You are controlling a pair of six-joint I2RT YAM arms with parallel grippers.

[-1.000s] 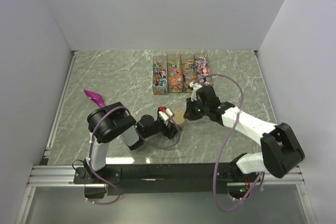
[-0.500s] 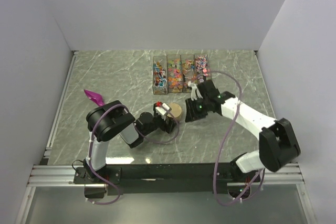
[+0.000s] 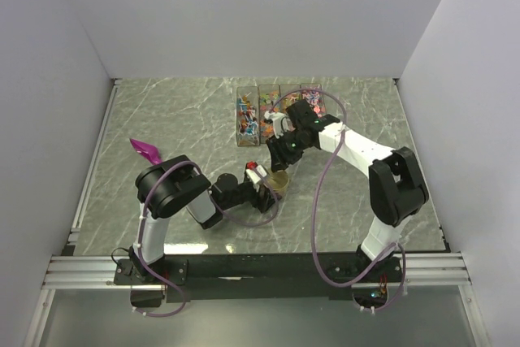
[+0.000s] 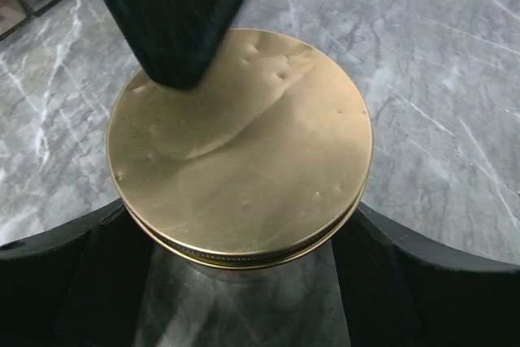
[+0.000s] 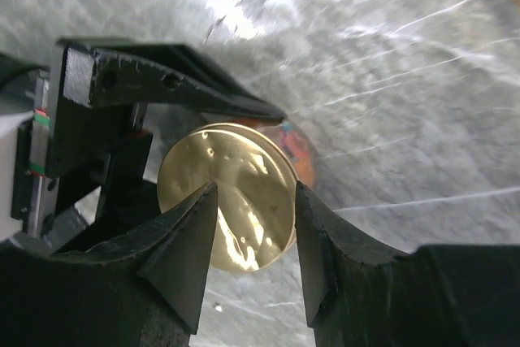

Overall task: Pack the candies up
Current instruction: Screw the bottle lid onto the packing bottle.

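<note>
— Left side?
— My left gripper [image 3: 262, 188] clasps the clear glass jar [image 4: 236, 278] below its round gold metal lid [image 4: 244, 144].
— Right?
— My right gripper [image 5: 256, 193] hangs above, fingers parted. The tiny wrapped candies [image 3: 276, 114] fill clear boxes [image 3: 247, 141] beyond.

I have two grippers: my left gripper [image 4: 241, 241] and my right gripper [image 5: 253, 201]. Each one has two fingers [image 5: 183, 258], so that makes four fingers. I count one glass jar [image 4: 231, 290]. It has one gold lid [image 4: 244, 144]. There is one pink scoop [image 3: 146, 150]. The clear boxes [image 3: 247, 142] sit in one row. I can count three for sure, but my right arm [image 3: 357, 150] covers part of the row. The candies [image 3: 247, 115] are too many and too small to count. I see two purple cables [image 3: 321, 201], one on each arm.
</note>
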